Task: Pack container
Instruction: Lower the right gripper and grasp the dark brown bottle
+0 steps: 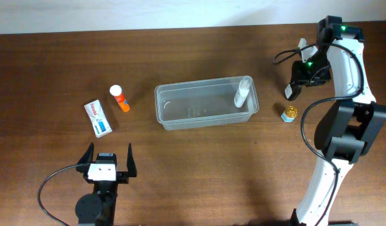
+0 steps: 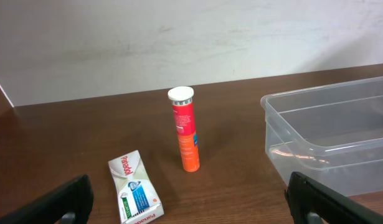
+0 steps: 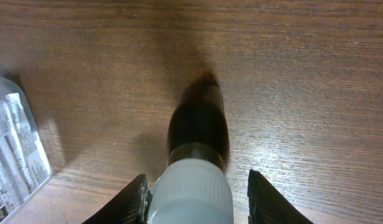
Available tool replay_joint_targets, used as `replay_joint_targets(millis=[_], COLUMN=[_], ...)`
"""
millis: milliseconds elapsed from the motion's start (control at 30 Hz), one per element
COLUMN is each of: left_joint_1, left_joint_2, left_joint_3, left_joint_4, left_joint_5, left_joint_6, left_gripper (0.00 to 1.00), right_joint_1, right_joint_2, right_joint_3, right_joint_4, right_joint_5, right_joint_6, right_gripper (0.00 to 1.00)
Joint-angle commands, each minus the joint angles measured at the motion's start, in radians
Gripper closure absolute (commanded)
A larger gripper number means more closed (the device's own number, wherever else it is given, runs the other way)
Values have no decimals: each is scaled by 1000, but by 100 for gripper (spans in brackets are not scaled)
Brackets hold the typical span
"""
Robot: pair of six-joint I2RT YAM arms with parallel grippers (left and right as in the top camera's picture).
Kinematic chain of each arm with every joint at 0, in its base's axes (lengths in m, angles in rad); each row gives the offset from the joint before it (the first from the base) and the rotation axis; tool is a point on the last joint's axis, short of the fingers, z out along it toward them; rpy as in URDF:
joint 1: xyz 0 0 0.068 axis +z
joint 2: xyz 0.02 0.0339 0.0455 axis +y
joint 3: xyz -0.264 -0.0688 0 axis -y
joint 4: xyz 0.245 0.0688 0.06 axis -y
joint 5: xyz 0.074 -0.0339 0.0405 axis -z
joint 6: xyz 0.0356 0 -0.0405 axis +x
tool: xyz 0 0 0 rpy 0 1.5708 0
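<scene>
Two grippers: left gripper (image 1: 108,162) spread wide, empty, at the near edge; right gripper (image 3: 197,186) toward the far-right corner, part open around dark-tipped bottle (image 3: 197,134). Container (image 1: 191,120) mid-table, white bottle (image 1: 243,92) leaning inside its right end. Orange tube (image 2: 186,134) and box (image 2: 135,190) toward the left edge.

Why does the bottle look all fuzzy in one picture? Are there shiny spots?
Right wrist view: the white-capped bottle is very close to the lens, so it blurs; the table to its right glares. Left wrist view: sharp, with glints on the container rim. Overhead view: sharp, evenly lit.
</scene>
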Motion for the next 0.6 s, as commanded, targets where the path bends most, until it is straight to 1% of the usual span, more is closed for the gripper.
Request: replay_joint_targets(millis=[0,267,300,400,567], left_joint_1=[5,5,5,5,5], left_joint_2=[-8,-8,-8,-8,-8], left_joint_3=[-2,-2,-2,-2,-2], left_joint_4=[-5,-5,-5,-5,-5], left_joint_5=[-6,-6,-6,-6,-6], left_joint_6=[16,16,16,16,16], left_gripper=[1,1,1,1,1], right_joint_1=[5,5,5,5,5], right_joint_2=[2,2,2,2,2], right_joint_3=[-23,-86,-86,-86,-86], right_joint_4=[16,71,74,78,78], right_joint_5=[19,16,16,15,8], right_joint_6=[-7,-7,-7,-6,-6], right_gripper=[57,57,58,66,70])
